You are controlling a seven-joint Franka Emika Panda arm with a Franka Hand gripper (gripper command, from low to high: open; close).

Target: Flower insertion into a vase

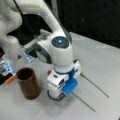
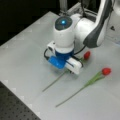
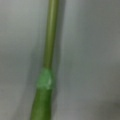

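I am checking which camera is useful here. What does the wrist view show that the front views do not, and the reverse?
Only the wrist view shows a close look at one green stem with a bright green band, lying on the grey table.

Only a front view shows the empty brown vase, the gripper low over a flower, and a second flower lying apart.

Both show the stem under the gripper.

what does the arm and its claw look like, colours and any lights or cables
The arm is glossy white with dark grey joint bands. Its round wrist cap is dark with a glowing blue light. Below sits a blue collar, a white block and a bright blue plate. A black cable loops at the side. The claw is wide open under the wrist.
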